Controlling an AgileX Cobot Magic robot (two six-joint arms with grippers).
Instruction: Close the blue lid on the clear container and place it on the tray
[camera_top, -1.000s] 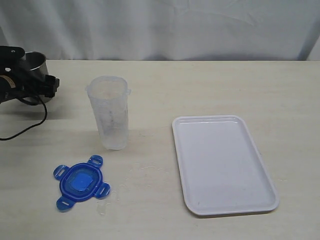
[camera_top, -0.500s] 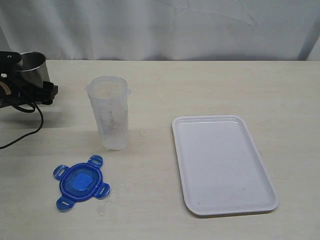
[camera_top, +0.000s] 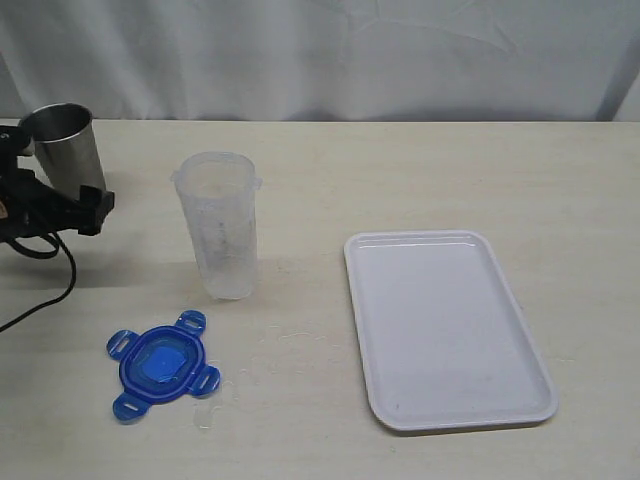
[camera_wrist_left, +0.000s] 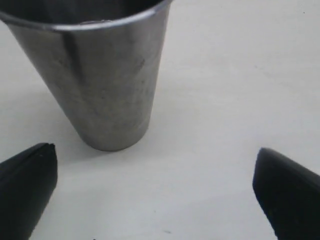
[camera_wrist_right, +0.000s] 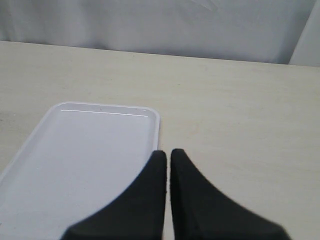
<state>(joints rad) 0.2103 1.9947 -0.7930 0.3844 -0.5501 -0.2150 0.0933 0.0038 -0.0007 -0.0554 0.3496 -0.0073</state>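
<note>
The pale wood-grain table (camera_top: 420, 170) fills most of the exterior view, with a white cloth backdrop (camera_top: 330, 55) along the top of the frame. The tray (camera_top: 450, 330), white and flat, sits right of centre, running down to the lower right, its long side running away from the camera; nothing rests on it. In the right wrist view the right gripper (camera_wrist_right: 167, 152) hangs over the table just beside the tray's rim, its two black fingers drawn together with only a thin slit between them and nothing held. The container (camera_top: 222, 225) stands upright left of centre, open at the top, well apart from the tray. The metal cup (camera_top: 62, 145) stands upright at the upper left edge of the frame. The left gripper (camera_wrist_left: 155, 150) is just short of that cup, jaws spread wide, wider than the cup's base, touching nothing; a black cable (camera_top: 45, 290) trails from the arm across the left edge. The lid (camera_top: 160, 365) lies flat on the table in the lower left, below and left of the container, apart from it, its four flaps splayed outward. Faint clear smears (camera_top: 290, 345) mark the table between the lid and the tray; what they are cannot be told.
</note>
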